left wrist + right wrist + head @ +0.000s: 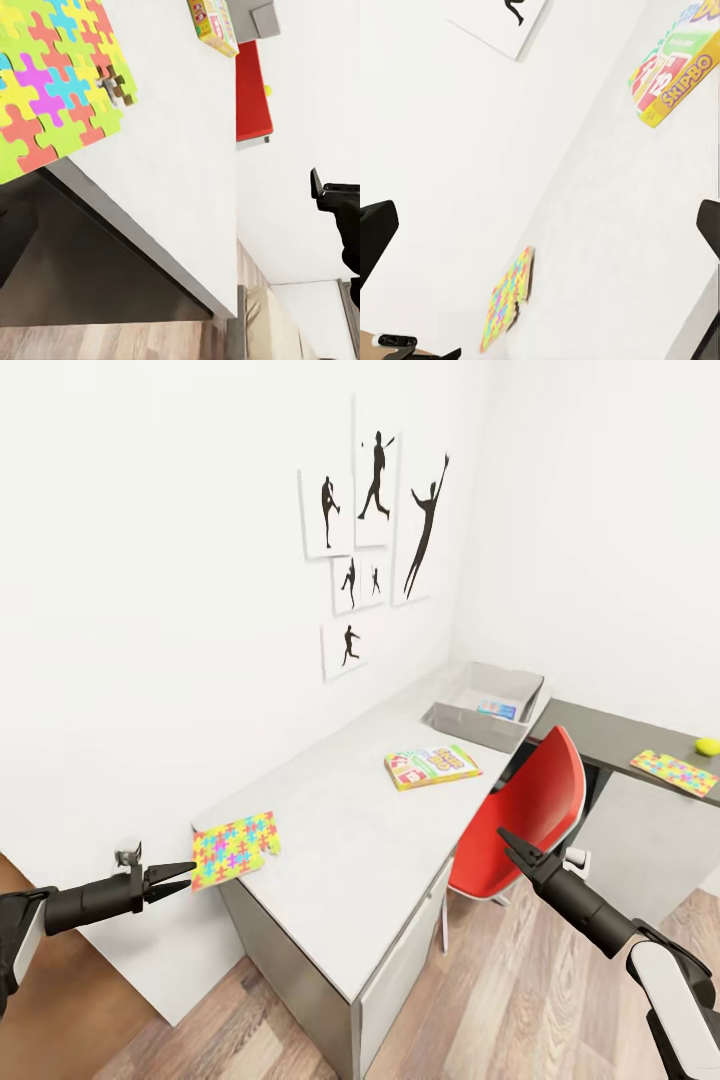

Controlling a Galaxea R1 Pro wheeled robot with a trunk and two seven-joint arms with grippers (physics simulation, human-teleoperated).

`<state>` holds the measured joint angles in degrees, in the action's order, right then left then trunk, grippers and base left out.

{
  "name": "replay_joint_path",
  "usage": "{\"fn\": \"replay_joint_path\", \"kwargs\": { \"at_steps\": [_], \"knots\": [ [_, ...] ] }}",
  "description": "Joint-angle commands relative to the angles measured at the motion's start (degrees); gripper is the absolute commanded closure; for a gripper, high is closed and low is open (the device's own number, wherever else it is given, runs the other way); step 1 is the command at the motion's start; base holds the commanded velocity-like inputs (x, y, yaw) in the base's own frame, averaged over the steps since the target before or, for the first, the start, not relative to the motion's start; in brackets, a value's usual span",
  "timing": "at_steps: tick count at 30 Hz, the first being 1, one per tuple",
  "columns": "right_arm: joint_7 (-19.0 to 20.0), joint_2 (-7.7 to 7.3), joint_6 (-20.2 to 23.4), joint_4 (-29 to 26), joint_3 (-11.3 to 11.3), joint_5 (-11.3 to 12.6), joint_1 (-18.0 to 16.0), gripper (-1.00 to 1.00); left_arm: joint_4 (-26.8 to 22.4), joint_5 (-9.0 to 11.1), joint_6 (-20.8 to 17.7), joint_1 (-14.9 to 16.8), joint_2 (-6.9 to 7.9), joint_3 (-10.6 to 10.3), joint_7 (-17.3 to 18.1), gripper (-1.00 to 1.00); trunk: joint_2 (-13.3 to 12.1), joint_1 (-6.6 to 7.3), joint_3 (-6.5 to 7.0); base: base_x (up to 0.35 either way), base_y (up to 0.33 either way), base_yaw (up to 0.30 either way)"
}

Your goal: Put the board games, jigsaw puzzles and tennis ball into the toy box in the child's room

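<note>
One jigsaw puzzle (235,848) (52,90) (508,301) lies on the near left corner of the table (350,830), overhanging its edge. My left gripper (188,875) is open, with its tips right at that puzzle's left edge. A second puzzle (674,772) and the tennis ball (708,745) rest on the dark lower section at the right. The Skip-Bo board game (432,765) (671,75) lies mid-table. The toy box (487,725) stands at the far end with the small blue board game (497,710) inside. My right gripper (512,847) (540,225) hovers open by the chair. The bed is only partly in view.
A red swivel chair (530,810) (253,90) stands against the table's right side, just behind my right gripper. White walls close the left and the back, with black silhouette pictures (375,475). Wood-plank floor (500,980) runs in front of the table.
</note>
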<state>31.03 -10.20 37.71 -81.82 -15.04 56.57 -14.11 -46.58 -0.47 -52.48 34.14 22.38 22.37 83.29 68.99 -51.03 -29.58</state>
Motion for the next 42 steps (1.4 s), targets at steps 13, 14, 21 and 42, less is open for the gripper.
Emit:
{"fn": "replay_joint_path", "kwargs": {
  "at_steps": [13, 14, 21, 42],
  "knots": [
    [-0.1, 0.15, 0.4, 0.0, 0.0, 0.3, 0.0, -1.00, 0.0, 0.0, -0.6, 0.0, 0.08, 0.3, 0.4, -1.00, 5.3, -2.86, -2.40, -0.001, 0.000, 0.000],
    [-0.1, 0.14, 0.4, 0.0, 0.0, 0.3, 0.0, -1.00, 0.0, 0.0, -0.5, 0.0, 0.06, 0.4, 0.4, -1.00, 5.7, -3.08, -2.57, 0.000, 0.000, 0.000],
    [-0.1, 0.08, 0.4, 0.0, 0.0, 0.3, 0.0, -1.00, 0.0, 0.0, -0.5, 0.0, -0.03, 0.5, 0.3, -1.00, 8.1, -4.40, -3.65, 0.000, 0.000, 0.000],
    [-0.1, 0.07, 0.3, 1.6, -0.1, 0.2, 0.0, -1.00, 3.2, 0.2, -0.5, 0.0, 0.03, 1.0, -0.2, -1.00, 11.3, -6.16, -5.09, 0.000, 0.000, 0.000]
  ]
}}
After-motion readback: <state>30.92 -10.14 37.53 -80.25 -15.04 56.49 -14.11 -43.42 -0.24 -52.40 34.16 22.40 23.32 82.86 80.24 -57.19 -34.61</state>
